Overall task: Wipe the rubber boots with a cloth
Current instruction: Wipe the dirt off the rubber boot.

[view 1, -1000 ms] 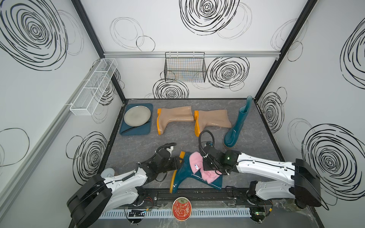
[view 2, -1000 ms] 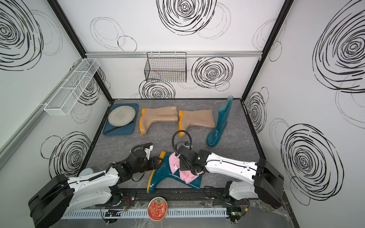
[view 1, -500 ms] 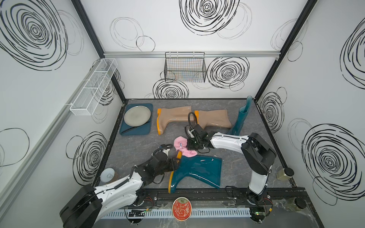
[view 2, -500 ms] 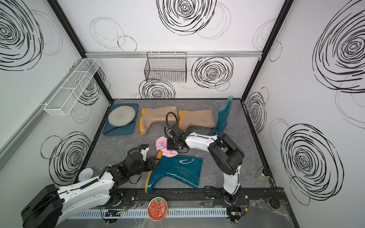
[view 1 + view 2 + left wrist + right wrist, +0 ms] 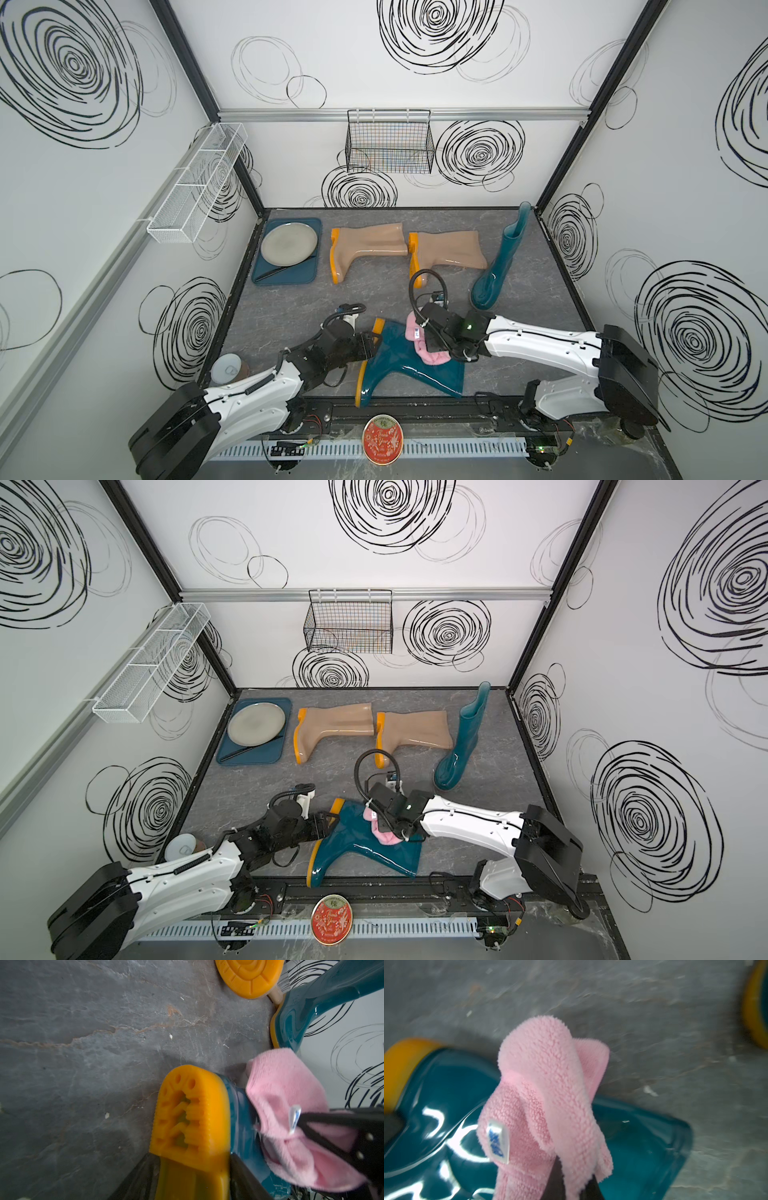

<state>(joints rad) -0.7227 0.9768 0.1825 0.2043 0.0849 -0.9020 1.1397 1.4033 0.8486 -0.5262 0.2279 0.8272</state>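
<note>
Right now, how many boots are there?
4: beige boot beside the tray, second beige boot next along, upright teal boot beyond, lying teal boot in front, under the pink cloth.

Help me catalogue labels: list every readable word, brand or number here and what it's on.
"Thank You", in small script, so probably: on the red round tin.
Blue print on the white tag of the pink cloth: too blurred to read.
Nothing else legible.

teal boots [image 5: 399, 368] [image 5: 498, 266] 2 | tan boots [image 5: 365, 249] [image 5: 449, 251] 2 | cloth [image 5: 434, 358] 1 | tray [image 5: 307, 275] 1 | plate [image 5: 289, 245] 1 | wire baskets [image 5: 388, 141] [image 5: 195, 187] 2
</note>
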